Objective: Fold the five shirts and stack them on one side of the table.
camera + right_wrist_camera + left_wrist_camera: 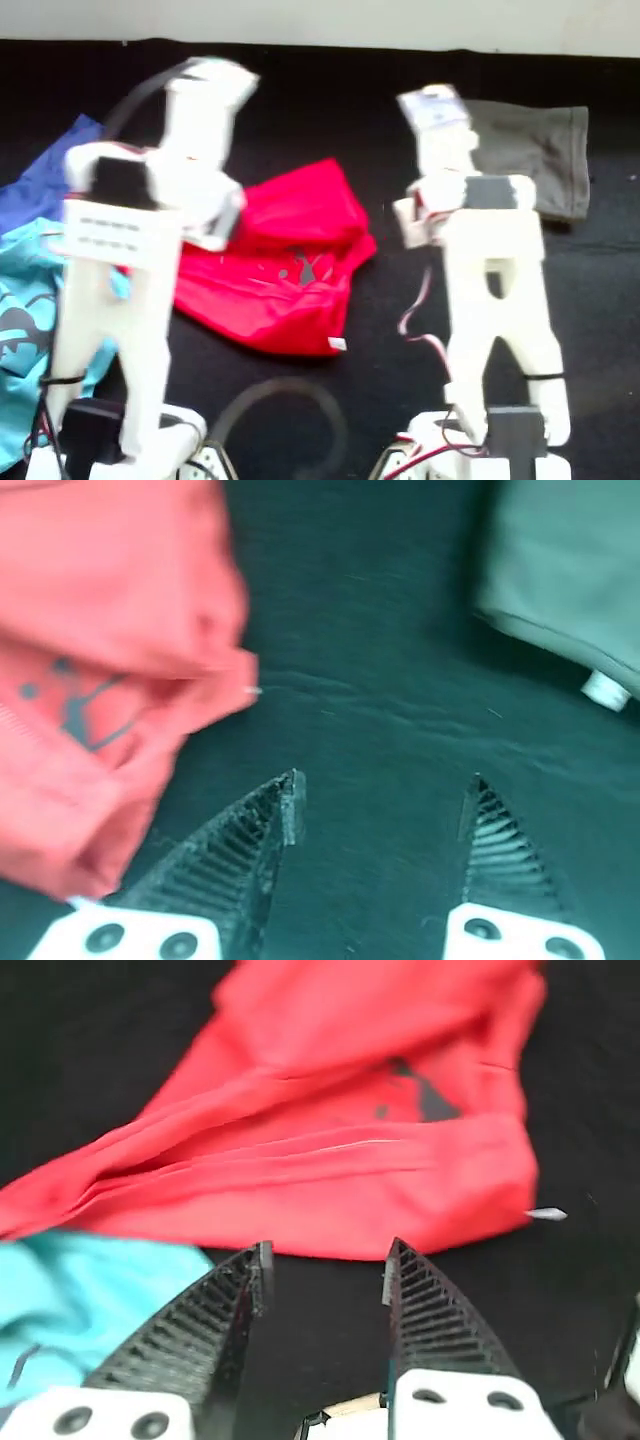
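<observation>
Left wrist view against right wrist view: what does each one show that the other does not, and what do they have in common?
Left wrist view, not the right one: the turquoise shirt, lying against the edge of the red shirt, and the left gripper, open above the black table.
Right wrist view, not the left one: the grey shirt, lying apart from the red one, and the right gripper, open above bare table.
Both: the crumpled red shirt with its dark print, and the black table.
</observation>
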Controlling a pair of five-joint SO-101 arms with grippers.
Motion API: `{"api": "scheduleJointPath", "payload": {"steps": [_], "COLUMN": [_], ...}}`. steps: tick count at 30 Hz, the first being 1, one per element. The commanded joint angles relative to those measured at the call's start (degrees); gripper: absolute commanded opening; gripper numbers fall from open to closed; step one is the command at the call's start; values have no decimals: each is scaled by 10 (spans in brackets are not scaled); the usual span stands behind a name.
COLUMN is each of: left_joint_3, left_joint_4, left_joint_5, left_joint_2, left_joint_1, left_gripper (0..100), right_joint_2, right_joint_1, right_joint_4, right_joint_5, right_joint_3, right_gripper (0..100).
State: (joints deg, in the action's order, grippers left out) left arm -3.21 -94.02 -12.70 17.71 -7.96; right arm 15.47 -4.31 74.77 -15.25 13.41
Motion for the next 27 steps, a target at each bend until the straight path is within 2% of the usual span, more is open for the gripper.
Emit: {"api": "scheduleJointPath", "payload": {"steps": [1, 6, 11, 20, 27], "left_joint_3": [32, 123, 156, 83, 48], "left_joint_4": [-4, 31, 94, 104, 148], "left_joint_5": [26, 126, 193, 200, 199], "left_joint_2": [9, -2, -95, -210, -318], "left_joint_1": [-103, -189, -203, -233, -212], "left_gripper": [189, 190, 222, 234, 234], "right_joint_2": [21, 21, 21, 21, 20], "right_joint_1": [62, 95, 120, 123, 124], "right_joint_4": [-2, 1, 2, 2, 25], "right_joint_5": [-3, -4, -4, -5, -5], "right_joint_3": [-13, -8, -8, -7, -7], "right_gripper": [245, 245, 245, 245, 245]}}
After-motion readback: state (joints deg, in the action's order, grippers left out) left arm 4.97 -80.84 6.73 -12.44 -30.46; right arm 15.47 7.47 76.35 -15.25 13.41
